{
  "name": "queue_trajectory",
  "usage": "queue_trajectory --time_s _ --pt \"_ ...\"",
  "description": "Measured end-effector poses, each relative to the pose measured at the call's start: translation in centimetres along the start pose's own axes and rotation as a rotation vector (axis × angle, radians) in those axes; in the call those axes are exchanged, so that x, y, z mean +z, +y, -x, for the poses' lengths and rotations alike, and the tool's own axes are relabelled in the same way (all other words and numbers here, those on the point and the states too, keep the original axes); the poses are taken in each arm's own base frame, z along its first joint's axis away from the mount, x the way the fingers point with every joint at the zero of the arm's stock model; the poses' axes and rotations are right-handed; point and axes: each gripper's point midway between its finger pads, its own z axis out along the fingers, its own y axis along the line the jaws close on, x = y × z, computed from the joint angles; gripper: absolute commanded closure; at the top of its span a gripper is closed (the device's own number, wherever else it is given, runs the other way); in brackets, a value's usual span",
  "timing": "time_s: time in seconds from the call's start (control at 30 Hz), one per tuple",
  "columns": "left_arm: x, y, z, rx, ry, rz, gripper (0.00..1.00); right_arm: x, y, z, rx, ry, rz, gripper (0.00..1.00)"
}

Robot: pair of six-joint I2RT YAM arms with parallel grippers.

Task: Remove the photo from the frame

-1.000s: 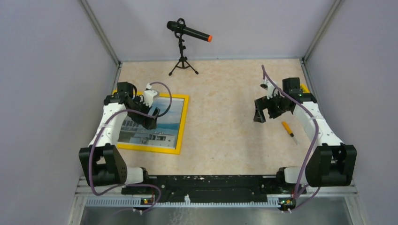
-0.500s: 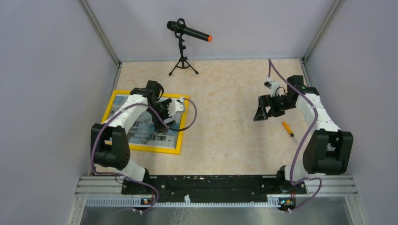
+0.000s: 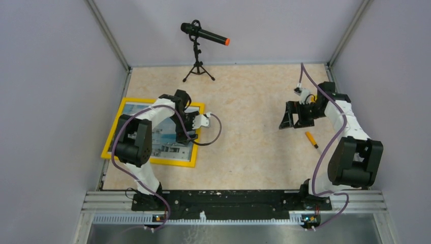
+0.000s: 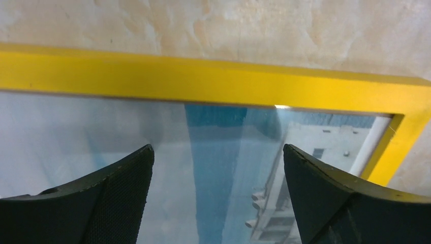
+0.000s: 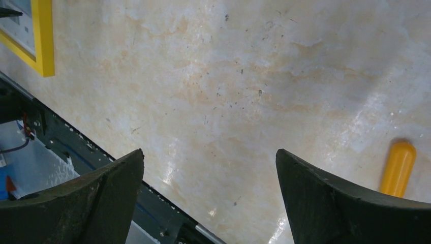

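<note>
Yellow frame [image 3: 152,161] lies face-up at left of counter [image 3: 244,147], photo [image 3: 163,145] still inside | left pincer [image 4: 217,155] has moved from over frame's middle toward its right border, jaws wide, empty | right pincer [image 5: 209,157] well apart, wide, empty | removal not begun; frame likely needs turning over

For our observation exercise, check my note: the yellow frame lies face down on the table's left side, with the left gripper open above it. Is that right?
One detail is wrong: the frame lies face up, with its photo showing, as the left wrist view shows. The left gripper is indeed open above it.
</note>
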Motion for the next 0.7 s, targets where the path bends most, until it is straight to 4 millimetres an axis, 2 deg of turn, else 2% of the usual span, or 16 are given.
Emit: queue_trajectory --time_s 0.13,0.3,0.47,0.7 --pt "1.1 0.9 1.2 0.038 0.002 0.000 0.01 -0.5 -0.9 0.2 0.051 -0.024 -0.016 0.01" --pt "2.1 1.6 3.4 0.097 0.006 0.018 0.01 -2.1 -2.3 1.3 0.144 -0.123 0.017 0.01" --pt "3.2 1.6 5.7 0.116 0.015 0.021 0.01 -3.1 -1.6 1.5 0.146 -0.166 0.109 0.01" --pt "5.1 2.4 11.1 0.124 -0.039 0.012 0.01 -2.9 -1.0 0.5 0.121 -0.096 0.180 0.01"
